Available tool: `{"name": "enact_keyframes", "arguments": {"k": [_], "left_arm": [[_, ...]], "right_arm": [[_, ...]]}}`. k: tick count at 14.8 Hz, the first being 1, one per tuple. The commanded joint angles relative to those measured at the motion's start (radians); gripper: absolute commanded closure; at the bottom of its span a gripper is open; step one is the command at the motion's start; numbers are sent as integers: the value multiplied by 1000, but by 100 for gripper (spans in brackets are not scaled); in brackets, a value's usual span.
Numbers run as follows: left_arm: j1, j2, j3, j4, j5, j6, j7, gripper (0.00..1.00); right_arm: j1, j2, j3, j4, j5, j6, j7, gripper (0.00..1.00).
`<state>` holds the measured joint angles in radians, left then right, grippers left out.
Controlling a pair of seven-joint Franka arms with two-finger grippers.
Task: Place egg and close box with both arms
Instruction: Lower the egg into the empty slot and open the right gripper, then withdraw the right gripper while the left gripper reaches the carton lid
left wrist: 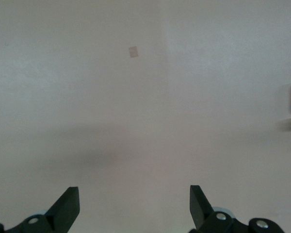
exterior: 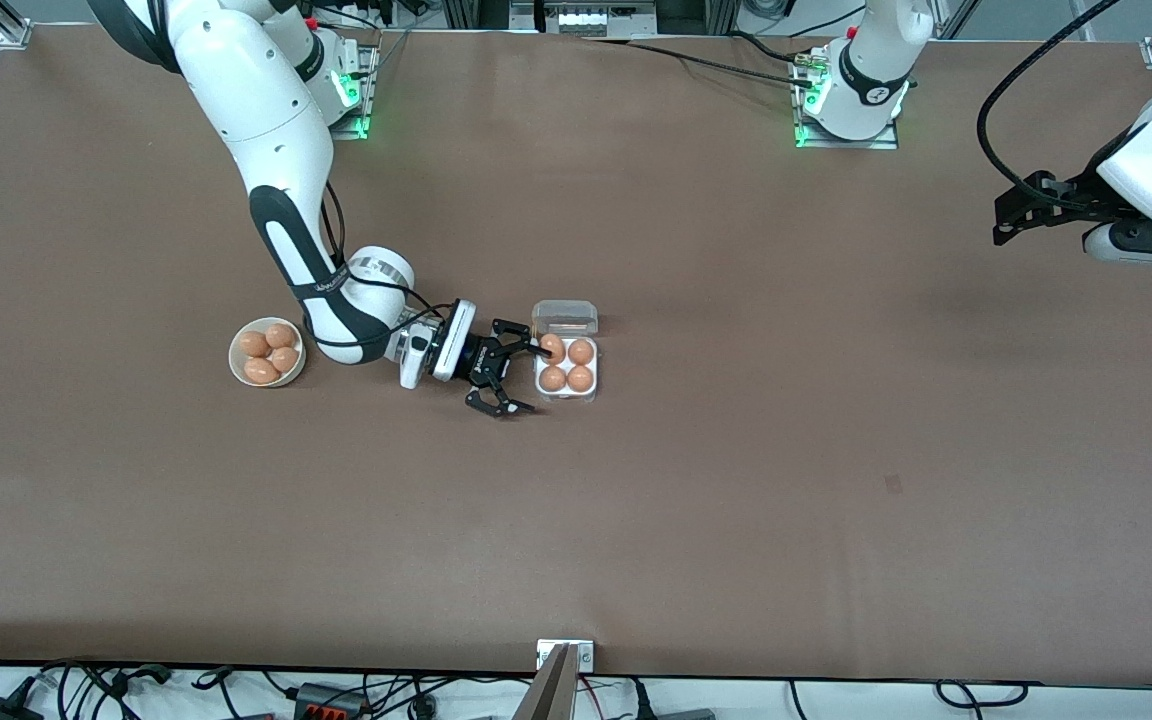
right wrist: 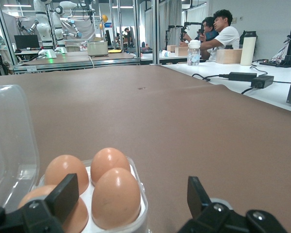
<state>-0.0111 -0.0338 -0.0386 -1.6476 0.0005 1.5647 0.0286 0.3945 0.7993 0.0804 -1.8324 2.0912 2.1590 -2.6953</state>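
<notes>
Four eggs (exterior: pixel 567 365) fill the egg carton (exterior: pixel 566 395) beside my right gripper (exterior: pixel 514 378), whose fingers are spread and empty. Placing looks done; next, both arms must fold down the upright clear lid (exterior: pixel 565 318). My left gripper (left wrist: pixel 135 208) waits, spread, over bare table (exterior: pixel 836 450).

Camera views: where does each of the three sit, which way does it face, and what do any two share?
Front view: high, facing the bases, over the brown table; both arms show, right end effector open beside the box.
Left wrist view: on the waiting left arm, facing bare table; left end effector open.
Right wrist view: low, level across the box; own fingertips show.
Shared: front and right wrist views both show the four-egg box, lid open.
</notes>
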Motion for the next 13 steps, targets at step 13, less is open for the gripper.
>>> {"name": "enact_keyframes", "arguments": {"k": [13], "left_arm": [[-15,66,-7,43,1,-106,70,23]], "right_arm": [[0,-461,-10,-178,-195,361,400,0]]}}
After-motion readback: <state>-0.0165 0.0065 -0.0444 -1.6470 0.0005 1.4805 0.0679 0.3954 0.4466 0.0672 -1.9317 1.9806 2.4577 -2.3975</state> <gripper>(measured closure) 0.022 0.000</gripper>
